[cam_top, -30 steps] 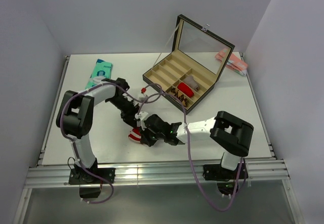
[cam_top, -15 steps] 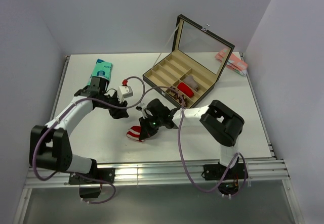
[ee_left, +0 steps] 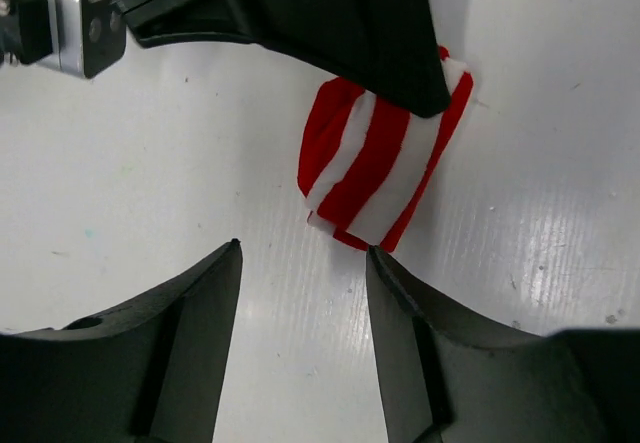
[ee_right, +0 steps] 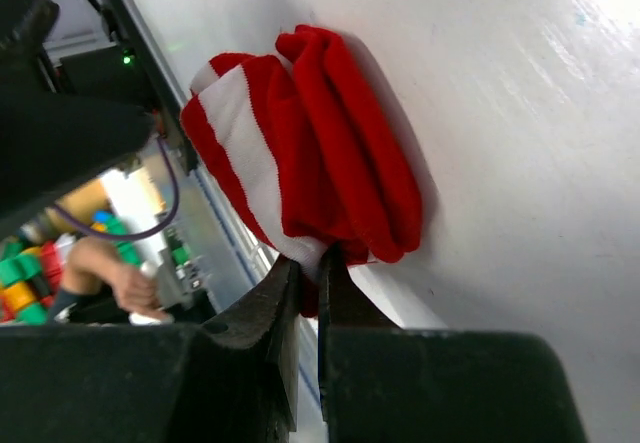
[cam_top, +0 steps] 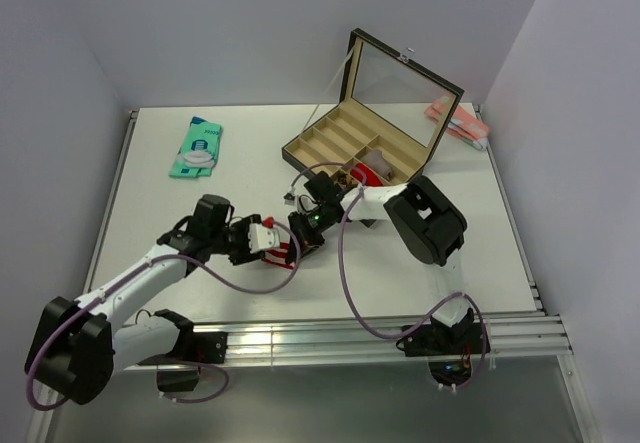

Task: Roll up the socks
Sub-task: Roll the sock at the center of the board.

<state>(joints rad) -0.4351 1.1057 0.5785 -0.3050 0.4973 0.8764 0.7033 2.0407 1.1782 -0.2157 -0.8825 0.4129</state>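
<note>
**Item 1.** Far left of the bench: 1 teal packet, lying flat, well apart from everything else.

**Item 2.** My left arm, stretched low across the bench towards the middle. My left jaws were released and gripped nothing. In the left wrist view the 2 fingers stood spread, with bare bench between them.

**Item 3.** 1 red-and-white striped sock, bunched into a short bundle. It lay on the bench just beyond my left fingertips, not between them. From above only a red-and-white striped patch of it showed, between my 2 wrists.

**Item 4.** My right arm, bent back towards the centre. My right jaws were clenched on the striped sock. In the right wrist view the 2 fingers nearly met, with an edge of red fabric pinched in the slit. The rest of the bundle rested on the bench.

**Item 5.** Right of centre, towards the rear: 1 open box, lid raised, inside split into compartments.

**Item 6.** In the box's near-right compartments: 1 plain red roll. Just beside it was 1 brown patterned sock, partly hidden by my right arm and too small to tell more.

**Item 7.** Far right rear of the bench: 1 pink packet, near the edge.
</note>
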